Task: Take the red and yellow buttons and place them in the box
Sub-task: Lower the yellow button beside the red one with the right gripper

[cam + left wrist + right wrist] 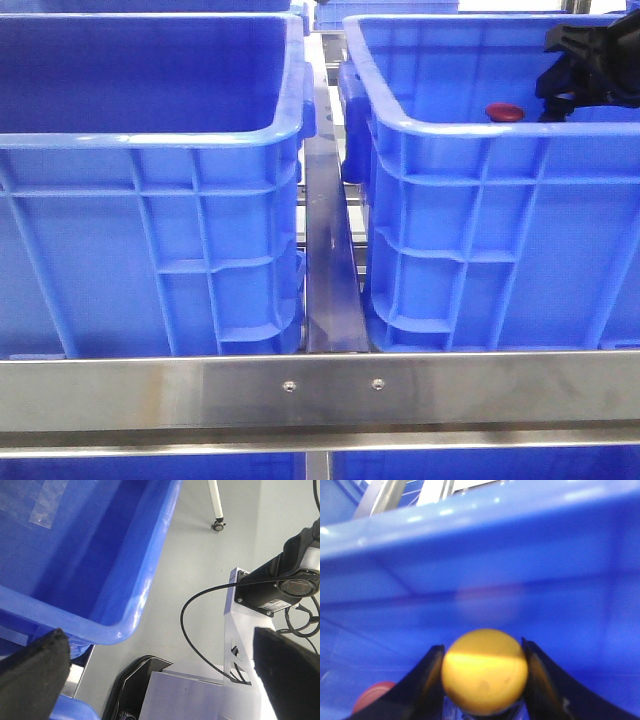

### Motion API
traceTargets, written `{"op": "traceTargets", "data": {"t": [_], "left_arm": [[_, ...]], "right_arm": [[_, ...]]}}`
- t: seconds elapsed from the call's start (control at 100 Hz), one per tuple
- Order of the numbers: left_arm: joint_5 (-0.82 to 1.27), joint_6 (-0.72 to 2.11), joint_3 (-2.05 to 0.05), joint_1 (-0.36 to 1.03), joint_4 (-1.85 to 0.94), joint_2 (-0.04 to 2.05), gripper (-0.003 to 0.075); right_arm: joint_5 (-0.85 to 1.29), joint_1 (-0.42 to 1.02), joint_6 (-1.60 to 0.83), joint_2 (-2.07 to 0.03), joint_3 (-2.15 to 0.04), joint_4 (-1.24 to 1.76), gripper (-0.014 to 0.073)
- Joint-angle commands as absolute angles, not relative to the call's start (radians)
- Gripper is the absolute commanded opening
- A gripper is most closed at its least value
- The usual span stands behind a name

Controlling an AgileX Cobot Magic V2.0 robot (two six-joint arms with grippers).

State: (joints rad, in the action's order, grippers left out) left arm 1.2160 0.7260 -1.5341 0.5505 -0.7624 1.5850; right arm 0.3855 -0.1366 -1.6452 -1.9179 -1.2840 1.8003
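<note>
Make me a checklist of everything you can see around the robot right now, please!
Surface: steel frame rails carry the crates; no tabletop seen.
Job's things: yellow button sits between the right gripper's fingers, inside the right blue crate. Red button lies in that crate. The left blue crate looks empty as far as its inside shows.
Clutter: nothing seen.
Grippers: right gripper shut on the yellow button; left gripper open, holding nothing, outside a crate's corner.
Cables: a black cable loops by the left arm's mount.
Surroundings: grey floor and a white caster leg.
</note>
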Motion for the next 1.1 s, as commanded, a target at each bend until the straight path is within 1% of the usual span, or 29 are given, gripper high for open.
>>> {"op": "traceTargets", "data": {"t": [0.0,0.36,0.43,0.53,0.6,0.92,1.09], "left_arm": [[1.201,0.728,-1.567,0.558,-0.823,1.547,0.0692],[1.201,0.728,-1.567,0.558,-0.823,1.547,0.0692],[1.201,0.728,-1.567,0.558,-0.823,1.547,0.0692],[1.201,0.728,-1.567,0.558,-0.823,1.547,0.0692],[1.201,0.728,-1.567,0.558,-0.823,1.547,0.0692],[1.201,0.728,-1.567,0.558,-0.826,1.547,0.0692],[1.203,0.728,-1.567,0.558,-0.828,1.547,0.0692]], "right_arm": [[0.431,-0.144,-1.661,-1.878,-1.324,1.917,0.0287],[0.431,-0.144,-1.670,-1.891,-1.324,1.917,0.0297],[0.428,-0.144,-1.670,-1.891,-1.324,1.917,0.0342],[0.428,-0.144,-1.670,-1.891,-1.324,1.917,0.0435],[0.428,-0.144,-1.670,-1.891,-1.324,1.917,0.0470],[0.429,-0.147,-1.670,-1.876,-1.324,1.916,0.0472],[0.432,-0.150,-1.669,-1.827,-1.305,1.854,0.0472]]}}
